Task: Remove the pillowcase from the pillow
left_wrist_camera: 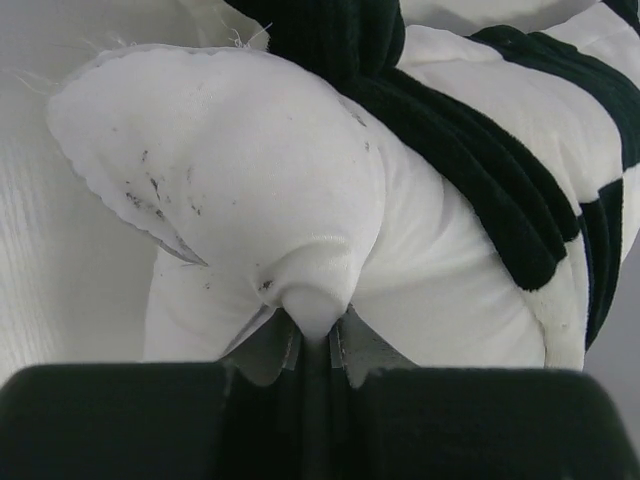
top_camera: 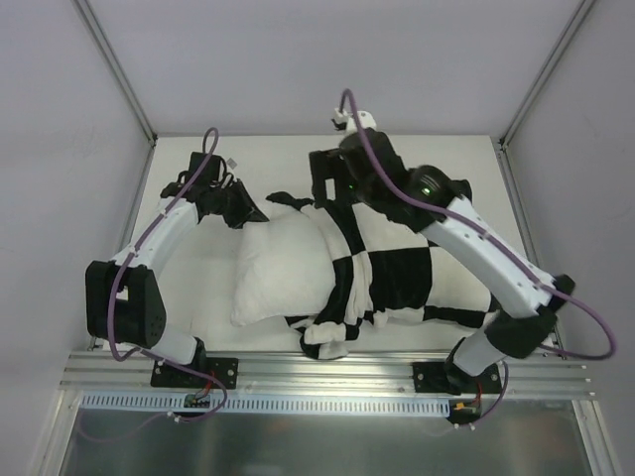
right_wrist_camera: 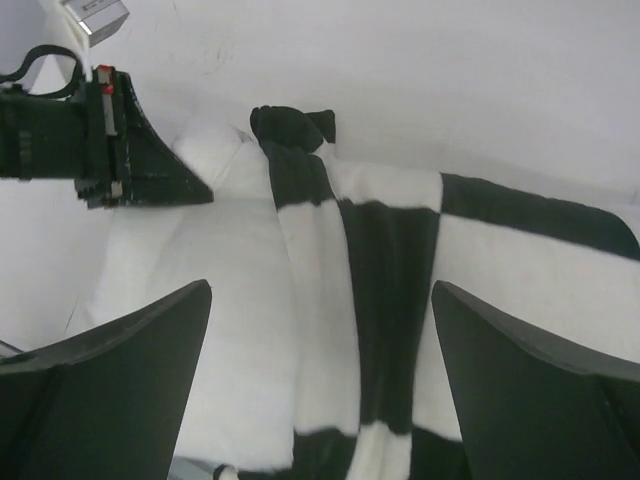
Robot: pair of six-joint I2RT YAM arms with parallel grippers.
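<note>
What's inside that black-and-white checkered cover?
A white pillow. Its left part pokes out of the pillowcase, bunched at the opening. The rest is covered by the fabric, so you can't see how far in it goes.

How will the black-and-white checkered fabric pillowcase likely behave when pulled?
Probably floppy: the black-and-white checkered fabric pillowcase lies bunched in folds partway along the plump plain white pillow, so it should crumple rather than slide as one piece. It may drag the soft pillow with it, though the left gripper pinches a pillow corner.

white arms (top_camera: 167, 230), black joints (top_camera: 127, 302), purple cables (top_camera: 110, 322)
</note>
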